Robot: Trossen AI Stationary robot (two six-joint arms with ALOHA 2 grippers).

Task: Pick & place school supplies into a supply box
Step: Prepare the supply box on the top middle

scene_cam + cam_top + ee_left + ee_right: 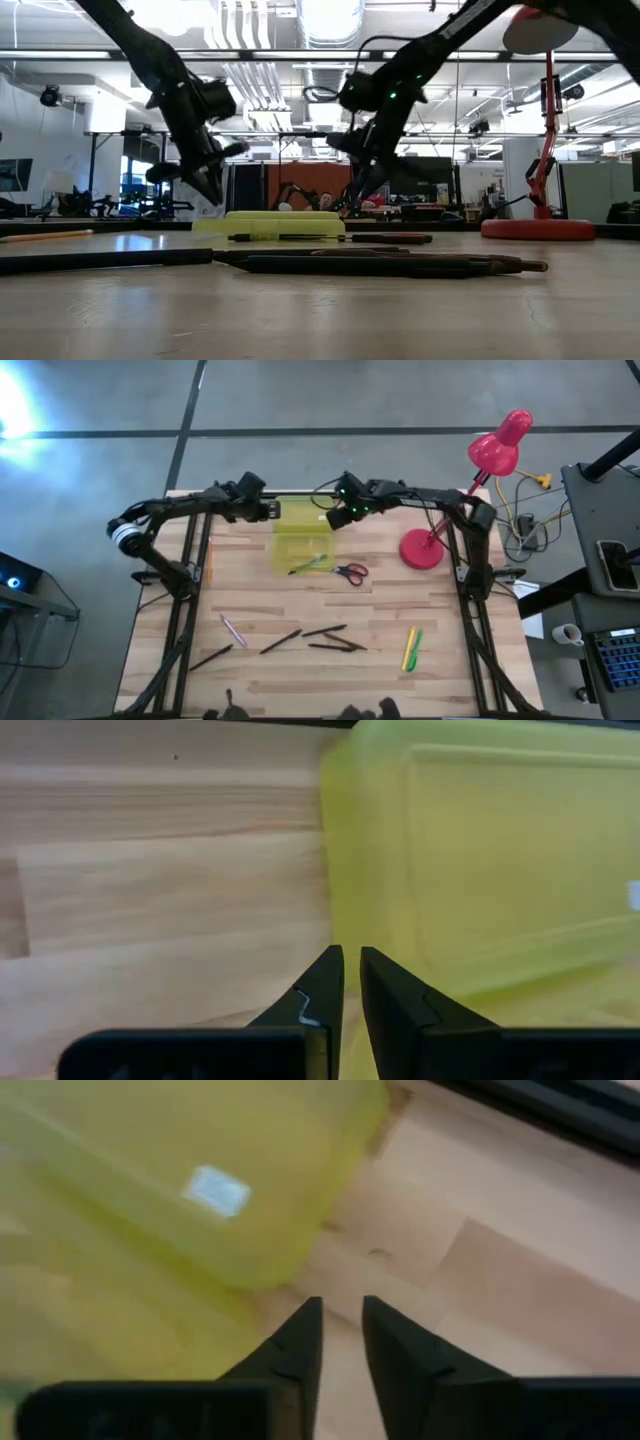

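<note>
The translucent yellow-green supply box (302,538) lies flat on the wooden table at the far middle. My left gripper (272,510) hovers over its far left corner (345,840), the fingers almost together with nothing between them. My right gripper (333,517) hovers over its far right corner (330,1210), a narrow gap between the fingers. In the low view both grippers (215,195) (355,195) hang clear above the box (270,225). A thin greenish pen (310,564) lies at the box's near end. The red-handled scissors (350,572) lie beside it.
Several dark pens (325,630) and a pink pen (233,628) lie scattered toward the near edge. A yellow and a green marker (410,648) lie near right. A pink desk lamp stands with its round base (422,550) right of the box.
</note>
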